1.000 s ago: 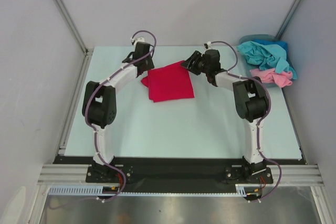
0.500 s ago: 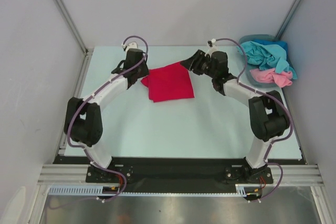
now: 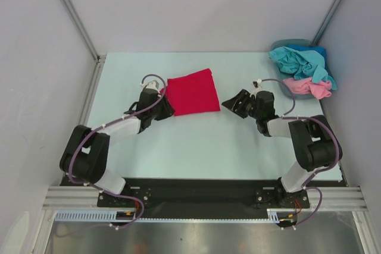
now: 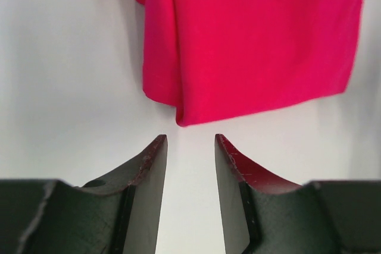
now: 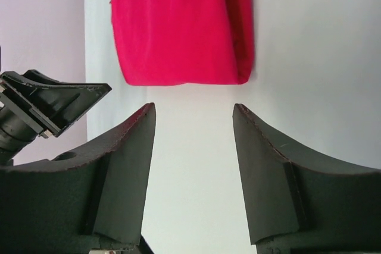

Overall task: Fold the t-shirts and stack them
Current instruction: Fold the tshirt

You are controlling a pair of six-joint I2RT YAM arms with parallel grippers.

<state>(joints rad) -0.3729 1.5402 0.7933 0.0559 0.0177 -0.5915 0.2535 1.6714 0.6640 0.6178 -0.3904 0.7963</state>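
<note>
Where both grippers worked at the far side of the red t-shirt a second ago, they have since drawn back toward their bases and let go. Overhead: the shirt lies as a flat, squared-off packet on the table, a bit still sticking out at its left edge as before. The left gripper sits low at its near-left corner and the right gripper stands off to the shirt's right, a bare strip between them. Beyond and to the right of the right gripper, the teal t-shirt and pink t-shirt spill unfolded from the basket. Reading: the red one looks about done, the other two not started. Left wrist view: the left gripper has its jaws parted a moderate way with nothing between them. The red t-shirt is straight ahead, its nearest corner just short of the tips and not touching. Right wrist view: the right gripper is spread wider and also empty. The red t-shirt is ahead with its folded edge clear of the tips, and the left gripper shows off to the left.
</note>
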